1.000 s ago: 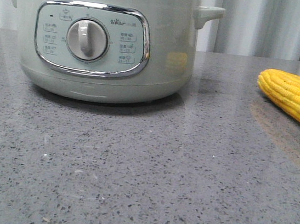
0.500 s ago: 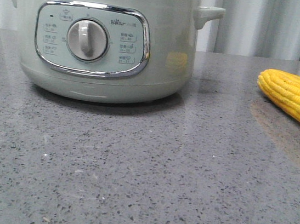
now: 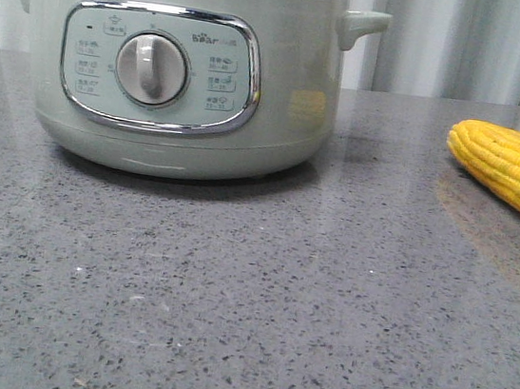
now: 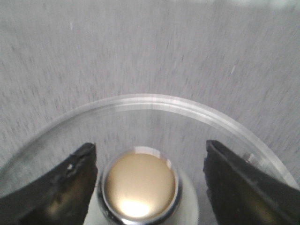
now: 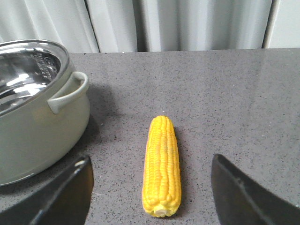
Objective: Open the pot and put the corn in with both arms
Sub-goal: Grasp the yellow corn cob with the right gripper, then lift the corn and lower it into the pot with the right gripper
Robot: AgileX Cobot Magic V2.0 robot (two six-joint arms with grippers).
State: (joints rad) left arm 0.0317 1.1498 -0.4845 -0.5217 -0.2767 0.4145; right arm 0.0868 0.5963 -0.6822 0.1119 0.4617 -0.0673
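Observation:
The pale-green pot (image 3: 179,78) stands at the back left of the grey table, with no lid on it. In the right wrist view its steel inside (image 5: 23,75) shows bare. The yellow corn (image 3: 512,170) lies at the right. My right gripper (image 5: 151,161) is open above the corn (image 5: 162,164), one finger on each side, not touching it. My left gripper (image 4: 150,147) is open around the gold knob (image 4: 139,183) of a glass lid (image 4: 154,101) over the grey table; that view is blurred. Neither gripper shows in the front view.
Pale curtains (image 3: 453,42) hang behind the table's far edge. The pot's side handle (image 5: 70,91) juts toward the corn, with a stretch of grey tabletop (image 5: 122,108) between them.

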